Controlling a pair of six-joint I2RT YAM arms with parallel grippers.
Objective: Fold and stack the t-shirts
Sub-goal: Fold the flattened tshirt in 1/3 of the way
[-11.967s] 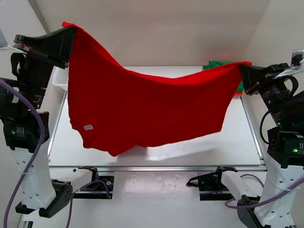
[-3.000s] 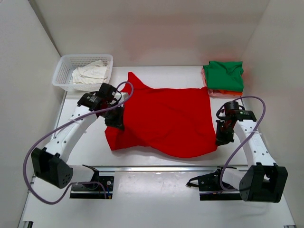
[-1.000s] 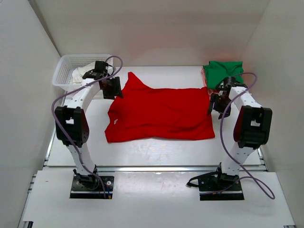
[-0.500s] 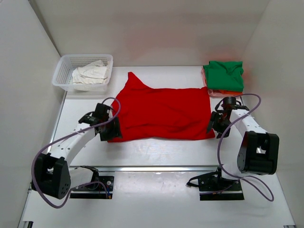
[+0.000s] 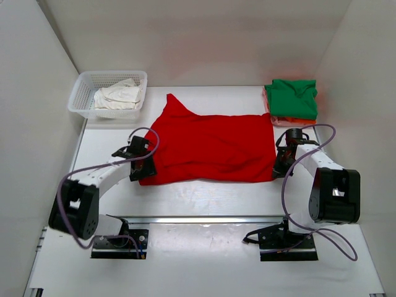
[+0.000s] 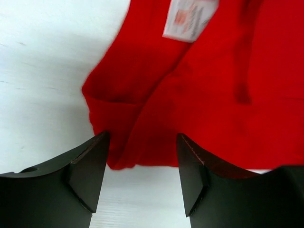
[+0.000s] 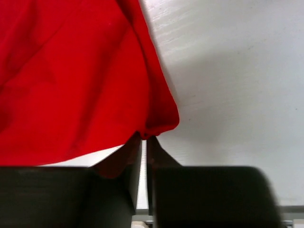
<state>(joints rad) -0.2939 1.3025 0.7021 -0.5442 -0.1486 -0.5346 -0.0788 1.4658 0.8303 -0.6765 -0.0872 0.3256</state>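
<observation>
The red t-shirt (image 5: 210,147) lies spread flat across the middle of the table, one sleeve pointing to the far left. My left gripper (image 5: 142,169) is low at its near left corner. In the left wrist view it (image 6: 142,141) is open, and the shirt's rounded corner (image 6: 118,142) lies between the fingers (image 6: 90,166); a white label (image 6: 189,16) shows further up. My right gripper (image 5: 279,167) is at the near right corner. The right wrist view shows it (image 7: 144,138) shut on that corner of the red t-shirt (image 7: 71,80), pinched at the tips.
A folded green t-shirt (image 5: 292,98) lies on a salmon-pink one (image 5: 289,121) at the far right. A white mesh basket (image 5: 83,93) at the far left holds off-white shirts (image 5: 117,96). White walls stand close on both sides.
My right gripper has closed on the shirt's near right corner. The left gripper has shifted slightly closer around the near left corner and is closing. The shirt lies as before.
</observation>
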